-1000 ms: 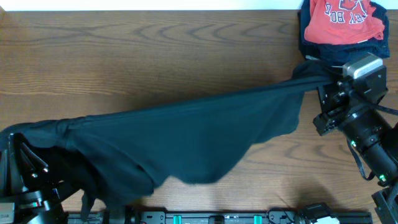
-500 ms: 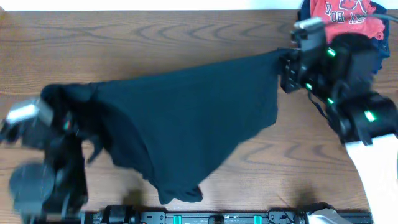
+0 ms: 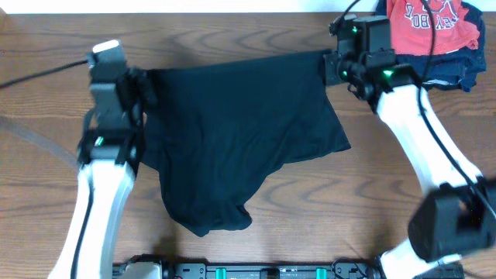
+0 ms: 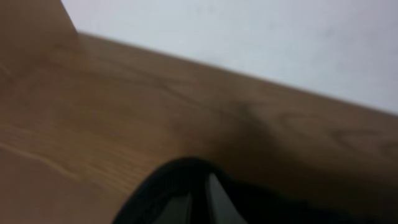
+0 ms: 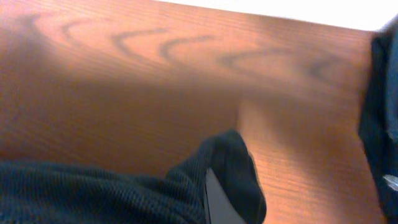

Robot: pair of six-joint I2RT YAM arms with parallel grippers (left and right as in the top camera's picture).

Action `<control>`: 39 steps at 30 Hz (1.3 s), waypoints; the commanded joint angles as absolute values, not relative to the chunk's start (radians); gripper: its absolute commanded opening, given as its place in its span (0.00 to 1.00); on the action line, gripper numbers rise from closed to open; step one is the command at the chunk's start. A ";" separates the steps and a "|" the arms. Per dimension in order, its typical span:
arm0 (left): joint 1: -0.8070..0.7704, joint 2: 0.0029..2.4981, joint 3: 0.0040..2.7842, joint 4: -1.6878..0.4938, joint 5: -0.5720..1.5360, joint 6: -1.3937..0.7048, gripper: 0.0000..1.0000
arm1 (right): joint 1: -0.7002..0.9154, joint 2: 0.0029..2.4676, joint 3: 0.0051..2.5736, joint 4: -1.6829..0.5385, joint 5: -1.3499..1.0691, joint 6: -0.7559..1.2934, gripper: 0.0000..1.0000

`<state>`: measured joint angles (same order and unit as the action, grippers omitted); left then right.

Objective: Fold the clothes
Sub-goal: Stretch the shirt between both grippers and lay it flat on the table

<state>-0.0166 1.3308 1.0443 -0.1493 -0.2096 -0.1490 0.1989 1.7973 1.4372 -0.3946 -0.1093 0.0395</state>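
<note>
Both arms are out over the far side of the surface (image 3: 232, 31), and the black T-shirt (image 3: 240, 139) hangs stretched between them! The left fingers (image 3: 142, 87) are clamped tight on the shirt's upper left corner and the right fingers (image 3: 335, 66) are pinched on its upper right corner, so the top edge runs in a taut line from one to the other. Below that line the cloth spreads over the middle of the wood and narrows to a rumpled point near the front edge. The right wrist view shows a fine ribbed knit bunched around one finger, while the left wrist view is blurred, just dark cloth wrapped over a pale sliver. In the far right corner lies a red shirt (image 3: 430, 23) on folded navy garments (image 3: 453, 66), just beside the right arm. Its white lettering is cut off by the frame: "BO" can be read, the rest is too creased and small.
</note>
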 commanded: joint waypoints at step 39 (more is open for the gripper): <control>0.005 1.637 1.065 -0.032 -0.242 -0.123 0.98 | 0.152 1.988 1.446 -0.010 -0.237 0.054 0.99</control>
